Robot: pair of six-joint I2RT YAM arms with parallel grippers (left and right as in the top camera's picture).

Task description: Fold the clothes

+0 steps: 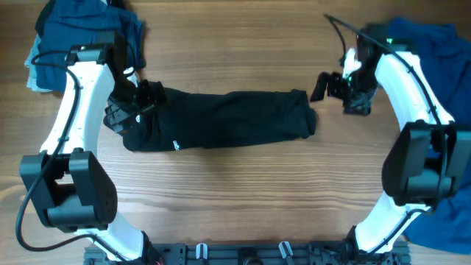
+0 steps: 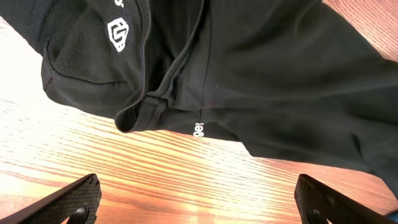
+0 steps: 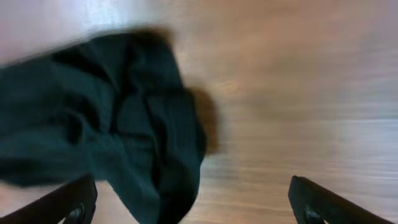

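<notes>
My left claw and right claw stand spread and empty; the black garment looks limp and light, best pinched at its short ends.

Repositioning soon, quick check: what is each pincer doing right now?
Left pincer: open, holding nothing, at the logo end of the long black fabric garment.
Right pincer: open, holding nothing, just off the garment's other end.
</notes>
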